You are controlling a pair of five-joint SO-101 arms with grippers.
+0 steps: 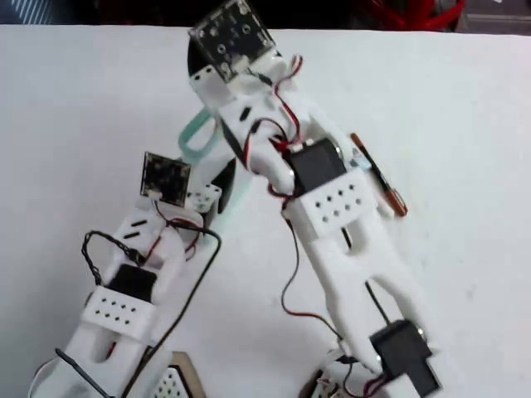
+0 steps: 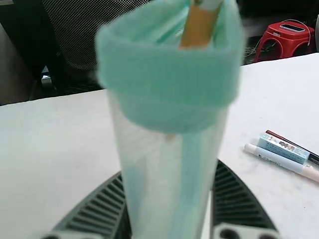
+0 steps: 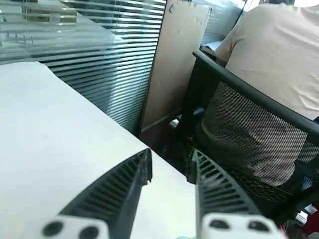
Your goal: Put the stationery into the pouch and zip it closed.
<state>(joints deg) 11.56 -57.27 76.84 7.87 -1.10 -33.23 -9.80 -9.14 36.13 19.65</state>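
A translucent pouch (image 2: pixel 169 164) with a teal cuff around its mouth stands upright. My left gripper (image 2: pixel 169 174) is shut on the pouch, one dark finger (image 2: pixel 99 209) on each side. An orange pencil (image 2: pixel 197 25) sticks out of the mouth. From above, the teal mouth of the pouch (image 1: pixel 197 137) lies under the right arm's wrist. My right gripper (image 3: pixel 170 169) hangs over the pouch, slightly open with nothing between its fingers. A white pen (image 2: pixel 279 162), a small blue eraser (image 2: pixel 281 148) and a dark red pen (image 1: pixel 379 178) lie on the table to the right.
The white table (image 1: pixel 465 108) has free room on its right and far left. The right arm (image 1: pixel 340 207) crosses the middle of the table. Past the far table edge stands a black mesh chair (image 3: pixel 239 129) with a person in it, and a red stool (image 2: pixel 289 35).
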